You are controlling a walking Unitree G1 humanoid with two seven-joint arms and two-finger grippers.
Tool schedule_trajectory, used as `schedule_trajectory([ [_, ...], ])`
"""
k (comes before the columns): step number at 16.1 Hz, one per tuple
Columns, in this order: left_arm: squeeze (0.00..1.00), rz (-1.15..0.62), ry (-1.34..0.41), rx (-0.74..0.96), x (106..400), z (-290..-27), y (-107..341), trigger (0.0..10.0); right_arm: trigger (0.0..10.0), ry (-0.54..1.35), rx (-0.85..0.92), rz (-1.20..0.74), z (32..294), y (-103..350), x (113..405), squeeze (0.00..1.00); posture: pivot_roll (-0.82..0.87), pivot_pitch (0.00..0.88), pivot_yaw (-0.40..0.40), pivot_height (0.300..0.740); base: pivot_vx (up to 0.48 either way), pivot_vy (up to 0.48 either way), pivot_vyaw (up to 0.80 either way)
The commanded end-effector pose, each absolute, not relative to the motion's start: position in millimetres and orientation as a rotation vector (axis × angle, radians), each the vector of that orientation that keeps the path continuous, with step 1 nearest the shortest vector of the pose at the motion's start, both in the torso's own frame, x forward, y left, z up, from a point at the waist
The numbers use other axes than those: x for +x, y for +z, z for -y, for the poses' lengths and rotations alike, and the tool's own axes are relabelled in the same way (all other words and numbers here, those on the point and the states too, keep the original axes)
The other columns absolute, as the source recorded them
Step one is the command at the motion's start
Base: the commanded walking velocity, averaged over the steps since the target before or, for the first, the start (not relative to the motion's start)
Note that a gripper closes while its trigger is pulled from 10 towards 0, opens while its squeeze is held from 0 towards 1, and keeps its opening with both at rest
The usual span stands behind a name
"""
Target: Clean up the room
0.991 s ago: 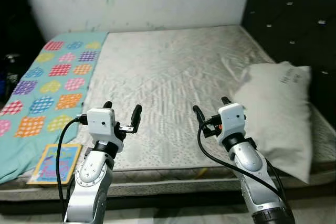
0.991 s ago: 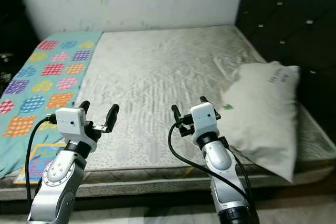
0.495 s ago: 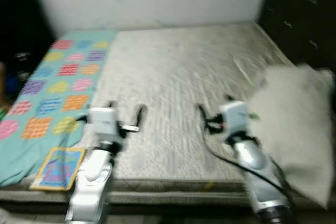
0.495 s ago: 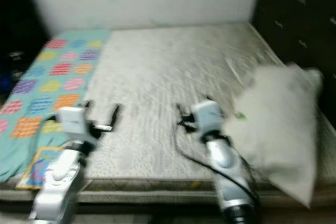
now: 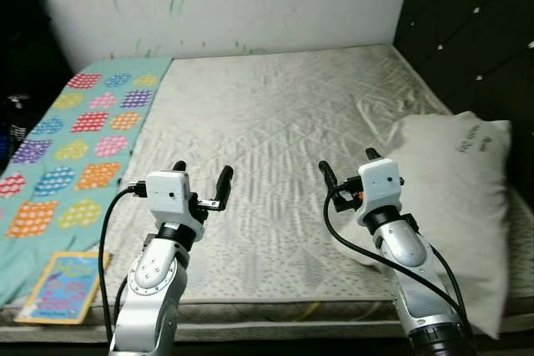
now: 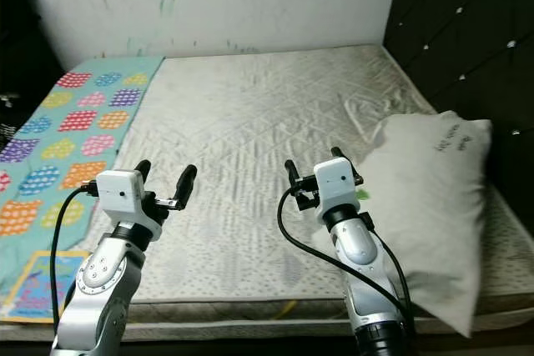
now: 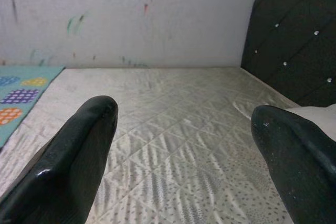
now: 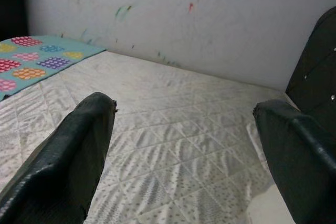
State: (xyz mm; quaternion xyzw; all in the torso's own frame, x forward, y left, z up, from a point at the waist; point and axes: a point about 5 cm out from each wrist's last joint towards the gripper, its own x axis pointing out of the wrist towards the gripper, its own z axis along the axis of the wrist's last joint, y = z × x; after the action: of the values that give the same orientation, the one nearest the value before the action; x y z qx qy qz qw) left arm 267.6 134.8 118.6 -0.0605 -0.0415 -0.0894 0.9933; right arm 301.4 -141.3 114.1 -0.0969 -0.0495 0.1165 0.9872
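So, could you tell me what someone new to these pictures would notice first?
Probably the two silver arms held out over the near edge of the bare quilted mattress, the left claw and right claw both open and empty. Next, the bright patterned blanket along the bed's left side, with a colourful book on its near end. A large white pillow lies at the right, by the dark headboard.

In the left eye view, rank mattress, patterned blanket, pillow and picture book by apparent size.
1. mattress
2. patterned blanket and pillow: look alike in area, so unranked; the blanket is cut off by the frame edge.
3. picture book
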Motion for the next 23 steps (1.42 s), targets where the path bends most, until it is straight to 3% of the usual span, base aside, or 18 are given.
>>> schedule_trajectory([
  [1, 0.00, 0.068, -0.141, -0.090, 268.3, -144.9, 116.6, 10.0, 10.0, 0.263, -0.192, 0.117, 131.4, 116.3, 301.5, 0.00, -0.13, 0.000, 0.061, 0.740, 0.000, 0.000, 0.00],
  [6, 0.00, 0.068, -0.138, -0.091, 269.5, -143.8, 117.4, 10.0, 10.0, 0.273, -0.186, 0.122, 129.0, 117.3, 301.9, 0.00, -0.13, 0.000, 0.061, 0.740, 0.000, -0.183, 0.00],
  [17, 0.00, 0.069, -0.145, -0.088, 271.9, -142.1, 118.2, 10.0, 10.0, 0.268, -0.186, 0.119, 128.3, 115.7, 303.9, 0.00, -0.13, 0.000, 0.072, 0.740, 0.000, -0.408, 0.00],
  [23, 0.00, 0.072, -0.146, -0.105, 272.5, -139.6, 119.3, 10.0, 10.0, 0.258, -0.180, 0.122, 124.2, 113.6, 308.2, 0.00, -0.10, 0.000, 0.088, 0.740, 0.000, 0.000, 0.00],
])
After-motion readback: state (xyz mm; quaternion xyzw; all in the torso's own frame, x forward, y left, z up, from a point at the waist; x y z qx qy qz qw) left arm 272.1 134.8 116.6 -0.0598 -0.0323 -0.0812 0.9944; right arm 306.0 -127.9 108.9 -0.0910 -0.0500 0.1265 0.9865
